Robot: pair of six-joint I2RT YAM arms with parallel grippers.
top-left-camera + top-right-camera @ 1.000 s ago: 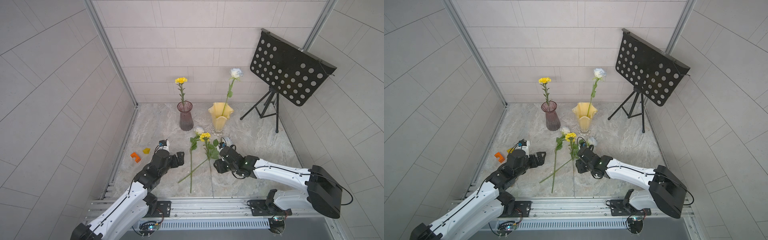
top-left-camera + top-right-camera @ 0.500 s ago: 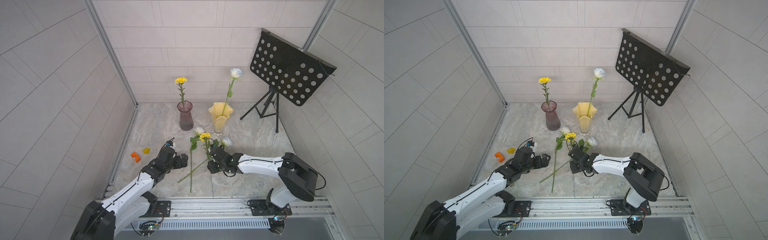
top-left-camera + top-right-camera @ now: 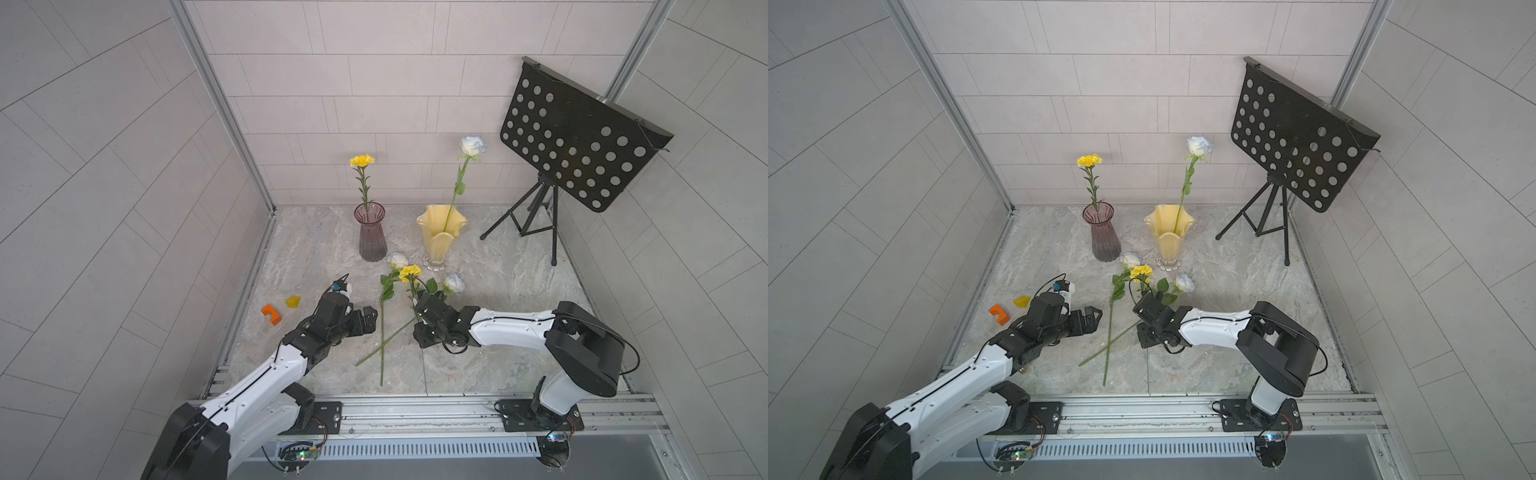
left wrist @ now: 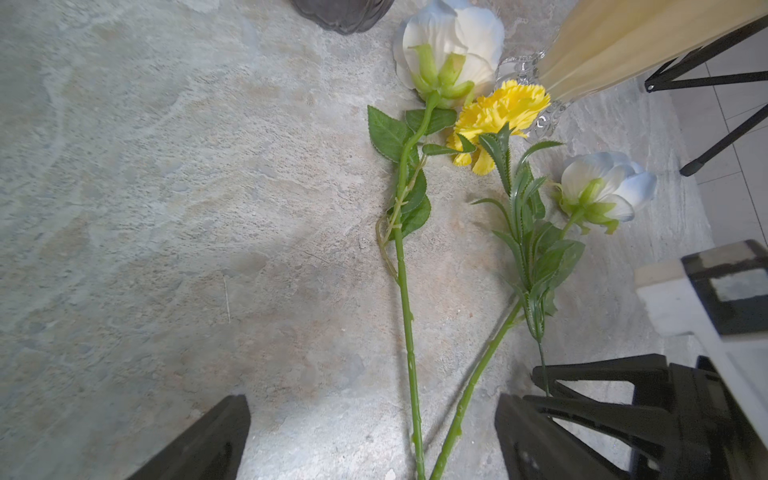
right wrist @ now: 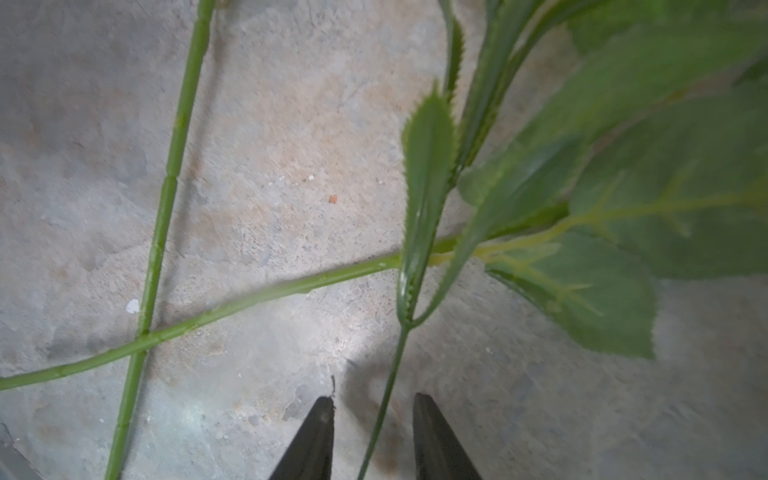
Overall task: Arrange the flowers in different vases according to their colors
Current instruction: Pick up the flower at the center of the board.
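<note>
At the back, the purple vase [image 3: 371, 235] holds a yellow carnation [image 3: 362, 161] and the cream-yellow vase [image 3: 441, 232] holds a white rose [image 3: 472, 146]. Three flowers lie on the floor in front: a white rose [image 3: 397, 260] [image 4: 449, 45], a yellow carnation [image 3: 410, 272] [image 4: 503, 112] and another white rose [image 3: 454, 283] [image 4: 602, 183]. My right gripper [image 3: 417, 322] [image 5: 374, 401] is low over the floor. Its jaws stand narrowly apart on either side of the carnation's thin stem [image 5: 384, 399], not touching it. My left gripper [image 3: 371, 321] [image 4: 370, 399] is wide open just left of the rose stems.
A black perforated music stand [image 3: 577, 153] on a tripod fills the back right corner. An orange block [image 3: 271, 313] and a yellow block [image 3: 293, 301] lie by the left wall. Tiled walls close three sides, and a metal rail [image 3: 415, 409] runs along the front.
My right gripper has moved left to the carnation stem and its jaws have narrowed around it. My left gripper has edged right toward the lying flowers.
</note>
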